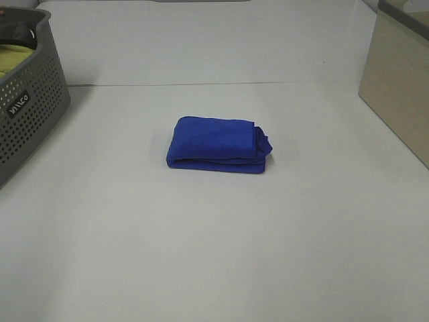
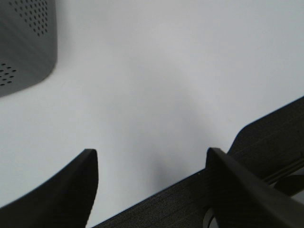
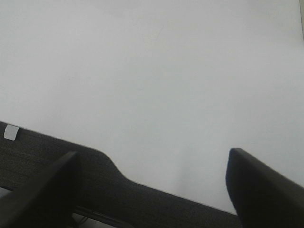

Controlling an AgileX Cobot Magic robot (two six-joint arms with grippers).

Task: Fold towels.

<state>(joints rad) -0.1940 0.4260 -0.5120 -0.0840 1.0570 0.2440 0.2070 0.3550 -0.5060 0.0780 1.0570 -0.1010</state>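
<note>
A deep royal-blue plush towel [image 1: 218,145] lies folded into a compact rectangle on the white table, near the middle of the exterior high view, with a loose corner sticking out at its right end. Neither arm shows in that view. In the left wrist view my left gripper [image 2: 151,164] is open and empty over bare table. In the right wrist view my right gripper [image 3: 152,166] is open and empty over bare table. The towel does not show in either wrist view.
A grey perforated basket [image 1: 27,100] with something yellow inside stands at the far left; its corner shows in the left wrist view [image 2: 26,45]. A beige box [image 1: 399,80] stands at the far right. A dark table edge [image 3: 57,156] runs below each gripper.
</note>
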